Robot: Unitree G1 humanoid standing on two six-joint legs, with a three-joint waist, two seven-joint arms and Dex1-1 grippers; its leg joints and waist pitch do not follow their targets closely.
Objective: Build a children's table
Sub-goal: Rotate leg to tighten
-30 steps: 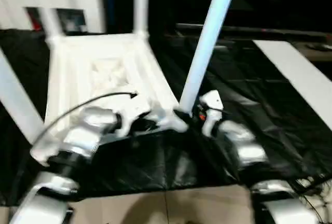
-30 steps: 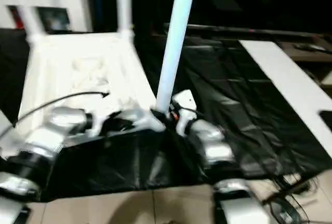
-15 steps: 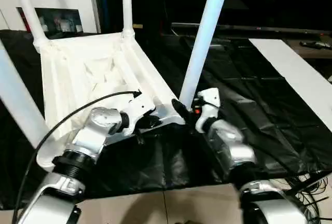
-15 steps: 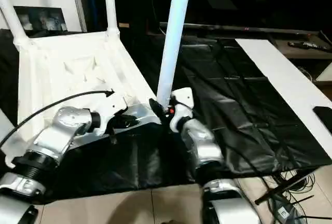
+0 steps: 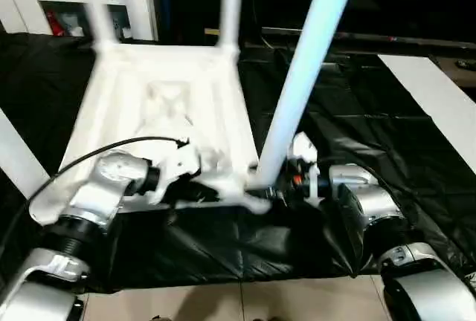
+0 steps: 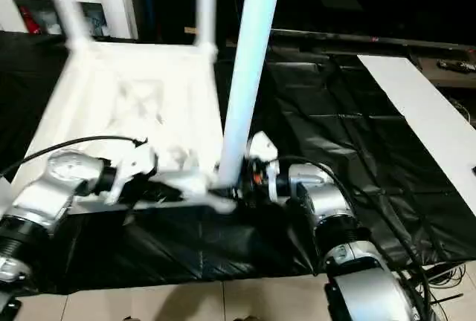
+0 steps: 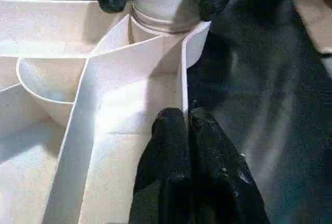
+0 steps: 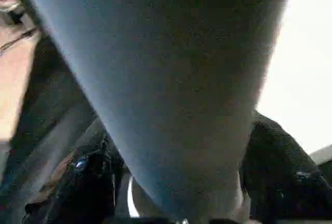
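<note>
White children's table (image 5: 160,105) upside down on the black-covered worktop (image 5: 387,135), ribbed underside up, tubular legs rising from its rounded corner sockets. Near-right leg (image 5: 301,91) flanked at its base by the right claw (image 5: 277,185), fingers spread to either side. Left claw (image 7: 181,125) pinched shut, tips against a rib beside that socket.

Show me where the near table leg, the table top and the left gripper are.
near table leg (image 5: 301,91), left eye view, on the middle of the tube.
table top (image 5: 134,91), left eye view, on its ribbed underside.
left gripper (image 7: 187,117), left wrist view, between its shut fingertips, at the top's side wall.
</note>
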